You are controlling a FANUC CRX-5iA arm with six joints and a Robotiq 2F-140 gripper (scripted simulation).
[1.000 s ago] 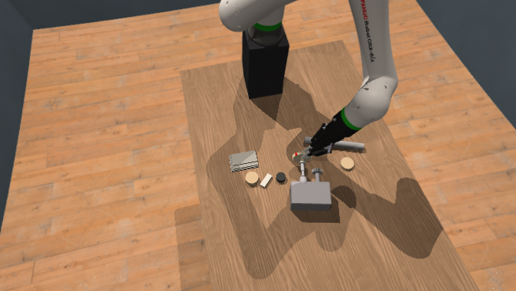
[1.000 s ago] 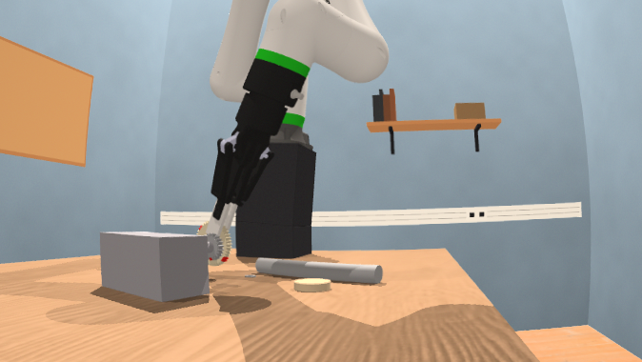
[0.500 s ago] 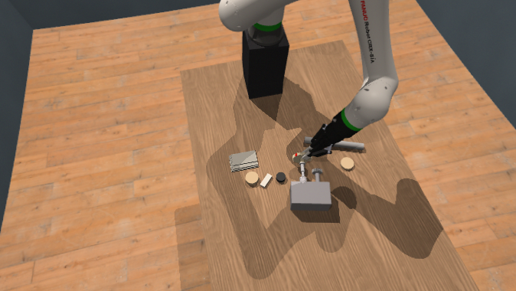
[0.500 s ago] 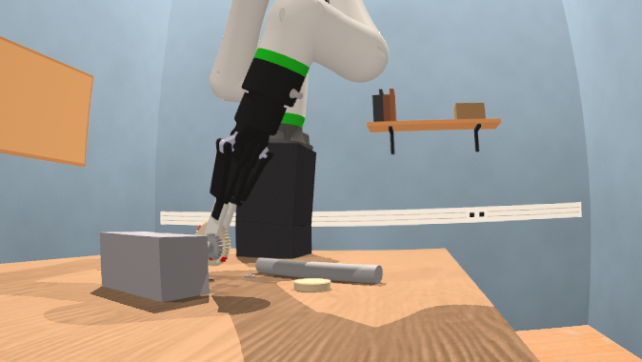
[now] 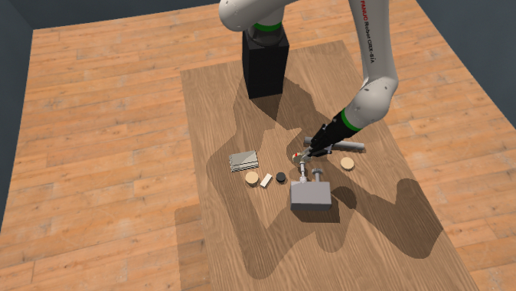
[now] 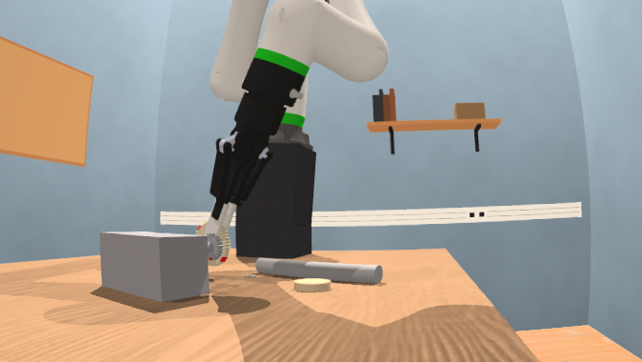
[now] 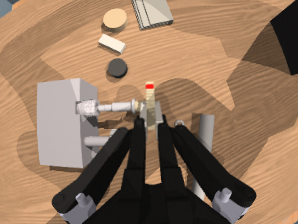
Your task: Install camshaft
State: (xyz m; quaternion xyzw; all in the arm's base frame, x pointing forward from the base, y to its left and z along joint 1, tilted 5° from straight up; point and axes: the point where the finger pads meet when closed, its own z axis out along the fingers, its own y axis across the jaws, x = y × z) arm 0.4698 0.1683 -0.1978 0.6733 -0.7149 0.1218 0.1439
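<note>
Camshaft (image 7: pixel 120 106), a slim grey steel shaft carrying a big tan toothed gear with red marks (image 7: pixel 152 106), hangs above the wooden bench (image 5: pixel 230 245) with the black two-finger gripper (image 7: pixel 150 121), jaws clenched on the gear's rim. Its long axis runs level from the jaws toward the grey box-shaped engine case (image 7: pixel 59 123), the tip apparently just at the open bearing. The small grey crank gear (image 5: pixel 317 171) stands just beside, not yet meshed

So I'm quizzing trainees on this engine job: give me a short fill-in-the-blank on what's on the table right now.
The gripper is shut on the camshaft's big ____.
The camshaft points at the grey engine ____.
The engine case stands ____ on the table.
Behind the flat disc lies a grey ____.

Missing: gear; case; upright; tube
</note>
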